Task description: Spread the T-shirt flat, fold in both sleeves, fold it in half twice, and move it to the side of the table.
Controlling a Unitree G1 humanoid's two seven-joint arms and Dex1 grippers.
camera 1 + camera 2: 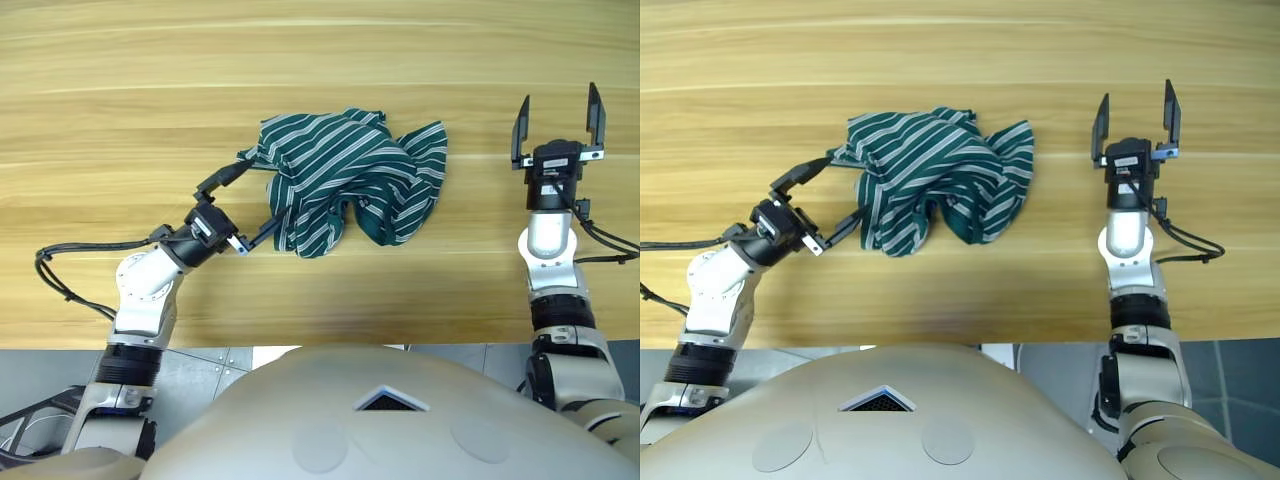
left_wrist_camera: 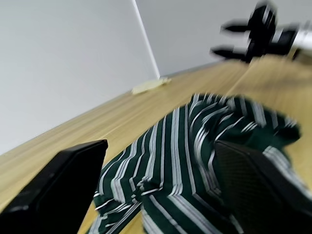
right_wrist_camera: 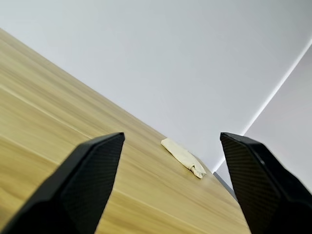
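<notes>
T-shirt: crumpled heap, mid-table, not yet spread. My left claw: open, fingers straddling shirt's left edge. My right claw: open, well apart to right. Recommend: pinch one layer only, draw outward low.

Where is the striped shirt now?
Head views: the T-shirt lies crumpled in the middle of the table, left pincer at its left edge, right pincer apart on its right.
</notes>
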